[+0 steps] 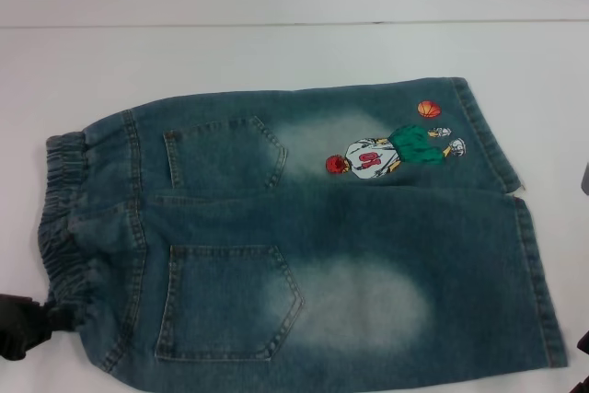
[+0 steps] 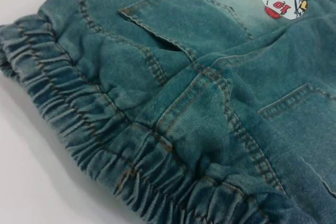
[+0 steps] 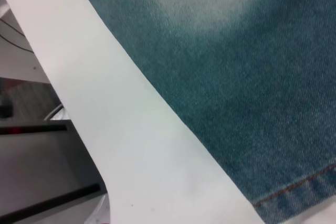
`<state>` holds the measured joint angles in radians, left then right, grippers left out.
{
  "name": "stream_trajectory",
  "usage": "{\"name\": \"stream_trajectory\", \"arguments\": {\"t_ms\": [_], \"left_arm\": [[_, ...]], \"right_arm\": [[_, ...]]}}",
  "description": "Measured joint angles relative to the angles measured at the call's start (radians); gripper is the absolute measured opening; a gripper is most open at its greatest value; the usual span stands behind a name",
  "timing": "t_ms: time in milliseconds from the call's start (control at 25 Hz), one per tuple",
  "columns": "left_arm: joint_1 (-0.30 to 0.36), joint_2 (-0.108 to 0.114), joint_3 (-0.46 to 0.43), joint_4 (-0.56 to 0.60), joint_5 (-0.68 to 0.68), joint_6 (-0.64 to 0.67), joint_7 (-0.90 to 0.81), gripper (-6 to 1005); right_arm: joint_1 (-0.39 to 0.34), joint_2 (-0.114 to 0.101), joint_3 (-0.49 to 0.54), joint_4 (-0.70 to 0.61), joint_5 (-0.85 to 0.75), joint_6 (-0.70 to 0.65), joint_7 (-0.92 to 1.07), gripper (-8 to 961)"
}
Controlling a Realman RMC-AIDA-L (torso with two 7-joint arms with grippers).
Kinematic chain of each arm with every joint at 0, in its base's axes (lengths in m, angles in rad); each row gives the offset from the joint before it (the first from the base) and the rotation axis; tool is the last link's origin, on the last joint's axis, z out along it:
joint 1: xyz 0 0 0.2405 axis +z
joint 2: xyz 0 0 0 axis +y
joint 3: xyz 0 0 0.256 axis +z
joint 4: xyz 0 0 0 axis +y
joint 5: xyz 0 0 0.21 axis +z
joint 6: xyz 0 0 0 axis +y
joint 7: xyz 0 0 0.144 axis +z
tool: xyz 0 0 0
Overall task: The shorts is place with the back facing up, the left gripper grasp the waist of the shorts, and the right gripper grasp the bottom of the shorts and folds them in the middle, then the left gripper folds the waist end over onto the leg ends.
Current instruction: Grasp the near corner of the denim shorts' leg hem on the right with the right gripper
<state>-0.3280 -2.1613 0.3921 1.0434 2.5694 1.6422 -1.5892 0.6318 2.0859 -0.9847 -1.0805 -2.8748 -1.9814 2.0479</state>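
White table (image 1: 276, 52) bears the shorts (image 1: 304, 227) flat, pockets up | left gripper (image 1: 23, 324) pinching the elastic waist (image 1: 60, 218) | head and right wrist views show the hem (image 3: 299, 187); right gripper unseen

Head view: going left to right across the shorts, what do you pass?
left gripper → the waist of the shorts → back pockets → cartoon player print → the bottom of the shorts, all on the white table.

Faded matt denim shorts (image 1: 304, 227), puckered elastic waist (image 1: 64, 227), smooth white table (image 1: 276, 52)
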Motion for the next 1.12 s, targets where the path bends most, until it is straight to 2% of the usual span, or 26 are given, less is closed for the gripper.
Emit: {"name": "stream_trajectory", "arguments": {"t_ms": [320,600,1120], "left_arm": [[0.000,0.000,0.001,-0.002,0.000,0.000,0.000,95],[0.000,0.000,0.001,-0.002,0.002,-0.001,0.000,95],[0.000,0.001,0.003,0.000,0.002,-0.001,0.000,94]], "right_arm": [[0.004,0.001,-0.027,0.006,-0.002,0.018,0.028,869],[0.014,0.004,-0.053,0.064,-0.003,0.062,0.040,868],[0.016,0.003,-0.046,0.055,0.043,0.068,0.024,864]]}}
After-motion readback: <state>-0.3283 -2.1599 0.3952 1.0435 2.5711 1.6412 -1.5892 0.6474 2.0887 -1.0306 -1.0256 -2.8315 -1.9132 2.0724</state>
